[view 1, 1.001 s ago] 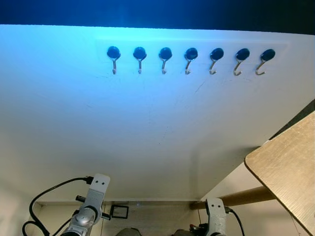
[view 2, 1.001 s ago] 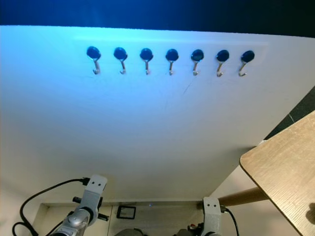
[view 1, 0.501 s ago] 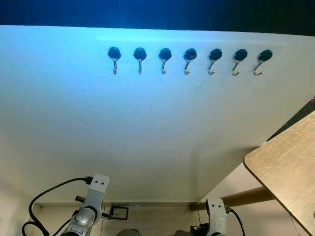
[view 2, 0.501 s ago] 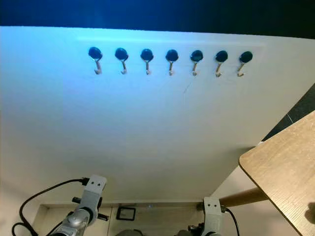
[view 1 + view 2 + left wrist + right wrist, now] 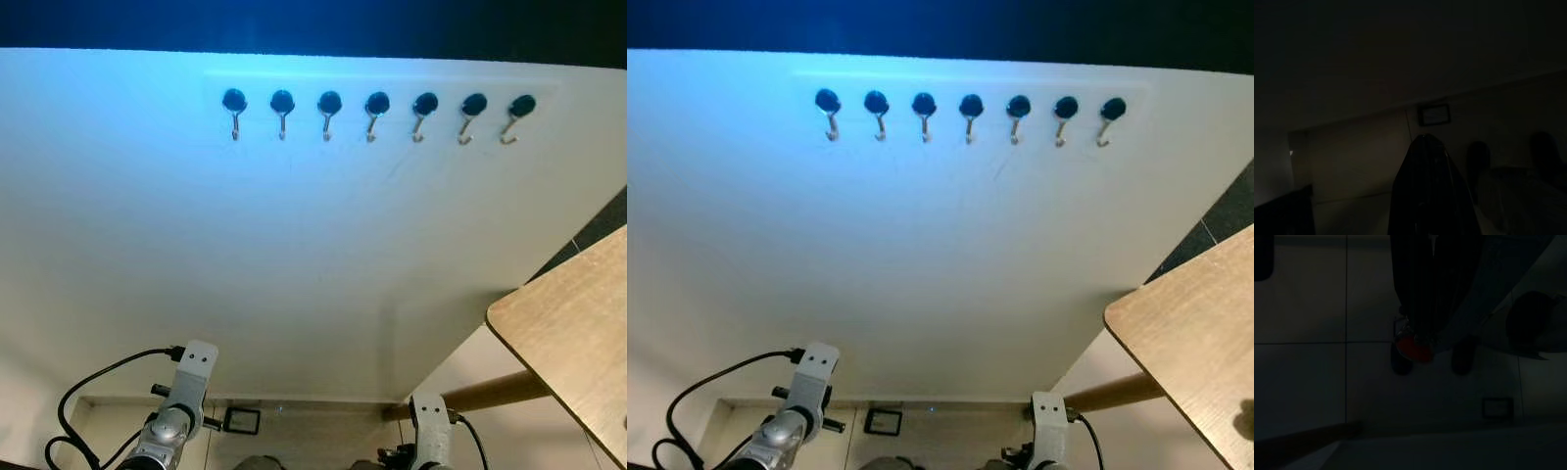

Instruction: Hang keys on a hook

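My left gripper (image 5: 1422, 188) hangs low, fingers together; my right gripper (image 5: 1418, 340) is clamped on the red-tagged keys (image 5: 1413, 348) above the floor. Beyond, the bare white wall (image 5: 294, 255) rises to seven hooks (image 5: 377, 113); a wooden table (image 5: 573, 338) edges the right.

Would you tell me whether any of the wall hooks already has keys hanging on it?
All bare. The seven hooks on the white wall each show only a black base and an empty metal curve.
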### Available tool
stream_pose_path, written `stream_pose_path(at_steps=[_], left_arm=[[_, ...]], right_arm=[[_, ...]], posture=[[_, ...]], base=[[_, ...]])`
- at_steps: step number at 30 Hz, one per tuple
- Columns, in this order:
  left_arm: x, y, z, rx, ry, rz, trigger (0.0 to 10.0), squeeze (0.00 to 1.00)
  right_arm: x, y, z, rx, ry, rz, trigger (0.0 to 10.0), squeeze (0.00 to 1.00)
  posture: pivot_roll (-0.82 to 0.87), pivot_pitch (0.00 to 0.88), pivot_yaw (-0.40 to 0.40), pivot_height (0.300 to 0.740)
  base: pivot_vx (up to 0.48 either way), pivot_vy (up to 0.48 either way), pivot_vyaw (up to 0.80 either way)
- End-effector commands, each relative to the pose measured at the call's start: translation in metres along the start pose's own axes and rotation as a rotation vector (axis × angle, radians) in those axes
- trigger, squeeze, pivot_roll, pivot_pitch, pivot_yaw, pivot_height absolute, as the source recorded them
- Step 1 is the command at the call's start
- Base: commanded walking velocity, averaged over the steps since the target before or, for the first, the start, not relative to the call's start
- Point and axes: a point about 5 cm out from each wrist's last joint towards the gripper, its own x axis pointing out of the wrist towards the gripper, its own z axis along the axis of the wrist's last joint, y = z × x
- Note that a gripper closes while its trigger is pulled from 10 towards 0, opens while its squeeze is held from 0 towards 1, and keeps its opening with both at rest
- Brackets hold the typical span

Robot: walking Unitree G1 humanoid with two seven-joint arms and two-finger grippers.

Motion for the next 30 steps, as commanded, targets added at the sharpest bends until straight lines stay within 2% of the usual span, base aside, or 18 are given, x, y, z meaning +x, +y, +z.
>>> stream_pose_path(at_steps=[1,14,30], left_arm=[[-0.002,-0.003,-0.007,-0.009,0.020,-0.009,10.0,0.00],[-0.001,-0.001,-0.004,0.004,0.010,-0.007,10.0,0.00],[0.001,-0.001,0.003,0.020,-0.001,0.002,10.0,0.00]], right_arm=[[-0.001,-0.002,-0.004,0.008,0.008,-0.007,10.0,0.00],[-0.001,0.000,-0.003,0.010,0.005,-0.004,10.0,0.00],[-0.001,-0.001,-0.004,0.015,0.006,-0.006,10.0,0.00]], posture=[[0.09,0.066,-0.037,0.740],[0.09,0.066,-0.034,0.740],[0.10,0.070,-0.029,0.740]], base=[[-0.382,0.000,0.00],[-0.368,0.000,0.00],[0.000,0.000,0.00]])
